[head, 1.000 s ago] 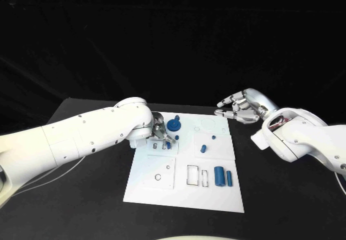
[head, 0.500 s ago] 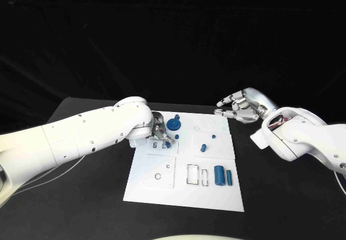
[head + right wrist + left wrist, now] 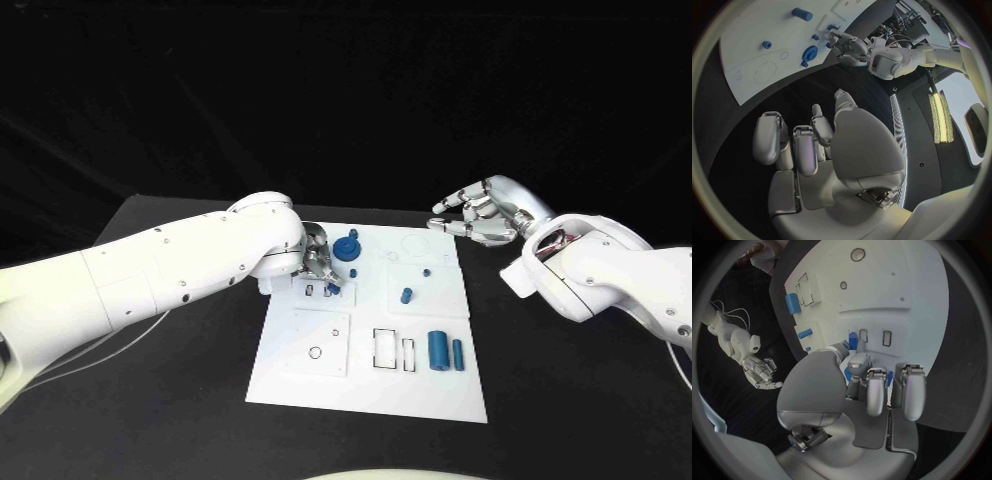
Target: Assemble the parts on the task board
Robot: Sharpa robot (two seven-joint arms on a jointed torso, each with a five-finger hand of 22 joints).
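Observation:
The white task board (image 3: 433, 390) lies in the middle of the black table. My left hand (image 3: 320, 262) is low over its far left part and pinches a small blue part (image 3: 332, 288) at the fingertips, right beside two small rectangular slots (image 3: 310, 291). The left wrist view shows that blue part (image 3: 853, 338) between the thumb and a finger of my left hand (image 3: 873, 385), touching the board (image 3: 873, 285). A blue gear-shaped part (image 3: 346, 248) stands just behind the hand. My right hand (image 3: 483, 215) hovers off the board's far right corner, fingers apart and half bent, holding nothing (image 3: 811, 140).
Two blue cylinders (image 3: 437, 352) (image 3: 459, 355) lie at the board's near right beside rectangular outlines (image 3: 385, 350). A small blue peg (image 3: 407, 295) and a tiny blue piece (image 3: 427, 272) sit mid-board. A thin cable (image 3: 101, 350) runs over the table at the left.

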